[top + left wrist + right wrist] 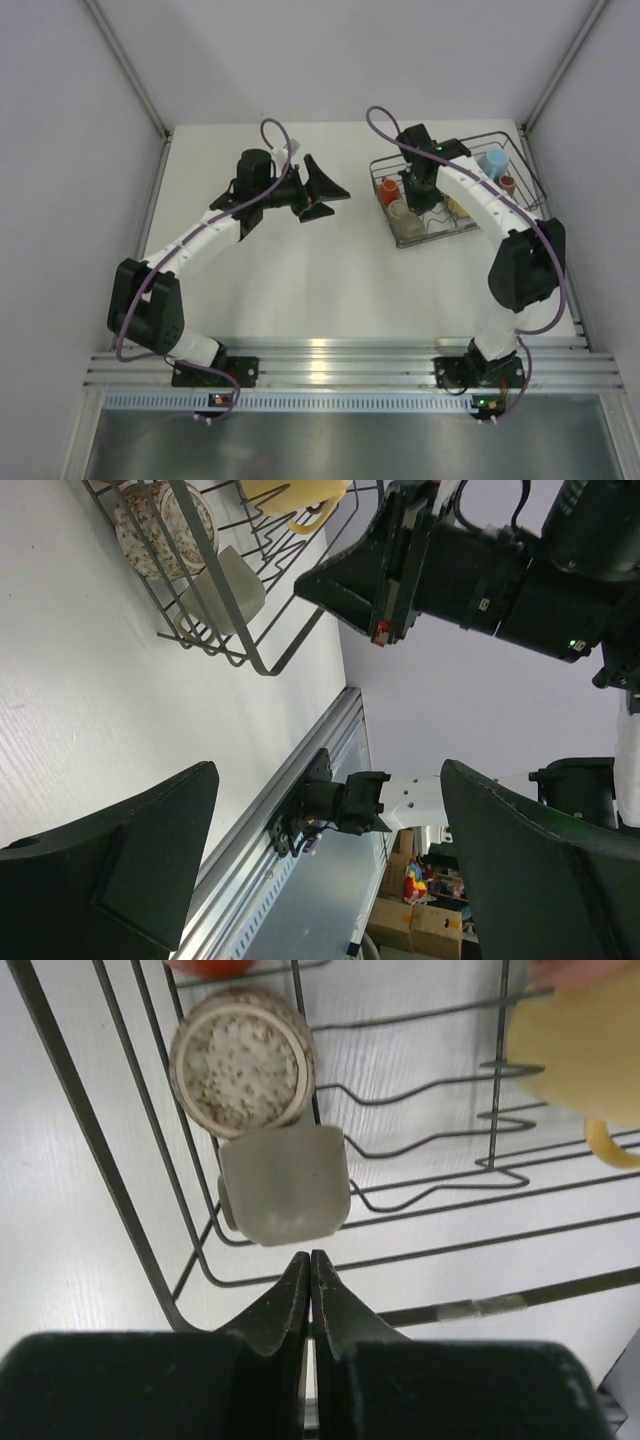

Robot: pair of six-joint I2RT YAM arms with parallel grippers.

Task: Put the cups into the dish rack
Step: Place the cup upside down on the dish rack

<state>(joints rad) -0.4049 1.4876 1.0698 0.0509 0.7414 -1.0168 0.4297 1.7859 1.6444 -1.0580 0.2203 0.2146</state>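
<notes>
Cups in the dish rack (95,1160) at the far right of the table (330,280); both grippers carry nothing.

A plain grey cup (285,1182) sits at the rack's near corner, apparently tipped on its side. It touches a speckled cup (240,1055), with a yellow cup (580,1040) further along and the blue cup (492,160) and orange cup (389,188) beyond. No cup shows on the bare table, so loading looks finished or nearly so. The right gripper (310,1265) hangs just beside the grey cup with its fingers pressed together and empty. To clear the rack well, it should rise straight up before swinging away, so it snags no wire and does not nudge that cup. The left gripper (328,196) is spread wide over mid-table, well apart from the rack.
</notes>
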